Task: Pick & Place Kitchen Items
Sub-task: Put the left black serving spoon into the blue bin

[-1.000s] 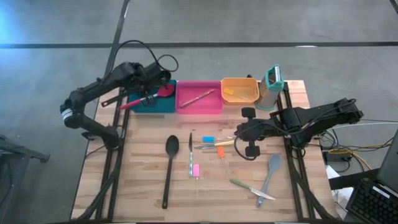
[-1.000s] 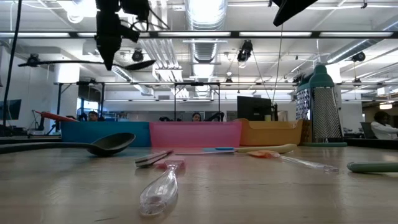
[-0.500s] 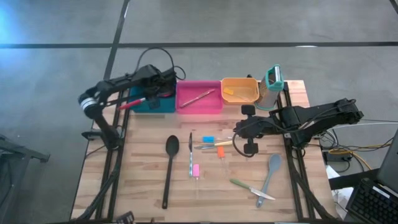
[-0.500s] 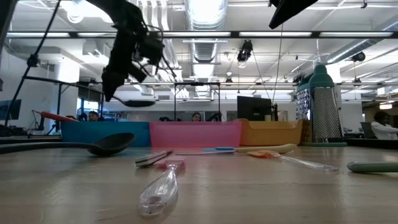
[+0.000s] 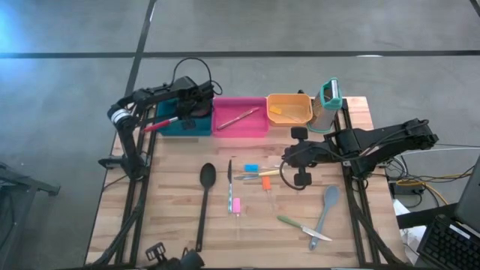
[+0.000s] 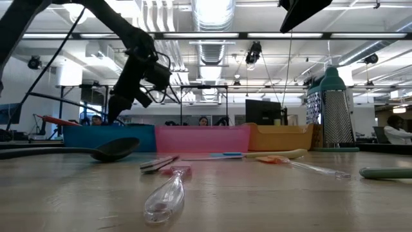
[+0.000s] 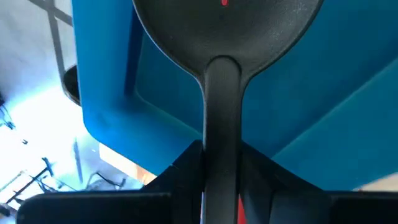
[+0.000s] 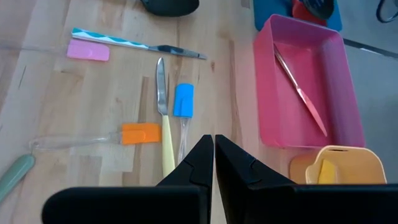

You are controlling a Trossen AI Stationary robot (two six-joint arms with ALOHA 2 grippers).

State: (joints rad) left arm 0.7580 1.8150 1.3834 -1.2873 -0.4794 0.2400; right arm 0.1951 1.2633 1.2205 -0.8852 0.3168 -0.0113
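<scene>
My left gripper (image 5: 187,117) is over the teal bin (image 5: 196,130) at the far left, shut on a long black spoon (image 7: 227,18). A red-headed spoon (image 5: 161,122) lies in that bin, its handle over the rim. My right gripper (image 5: 288,160) is shut and empty, above the table right of the cutlery. A second black spoon (image 5: 204,201) lies flat on the table. Beside it lie a teal-and-white-handled knife (image 8: 90,51), a yellow-handled knife (image 8: 164,134), a blue-handled piece (image 8: 183,99) and an orange piece (image 8: 140,133). My left gripper pinches the black spoon's handle (image 7: 222,134) between its two fingers, a short way behind the bowl. The spoon runs on forward from the fingers, along them. Its bowl is over the inside of the teal bin (image 7: 155,74). I cannot tell whether it touches the bin.
A pink bin (image 5: 240,127) with a thin utensil and an orange bin (image 5: 289,109) stand right of the teal one. An upright teal-and-white grater (image 5: 328,101) stands at the far right. A grey spatula (image 5: 327,206) and a green-handled knife (image 5: 300,225) lie at the near right.
My left gripper has come down from high above the table onto the teal bin, carrying the black spoon with it. It has stayed shut on the spoon.
</scene>
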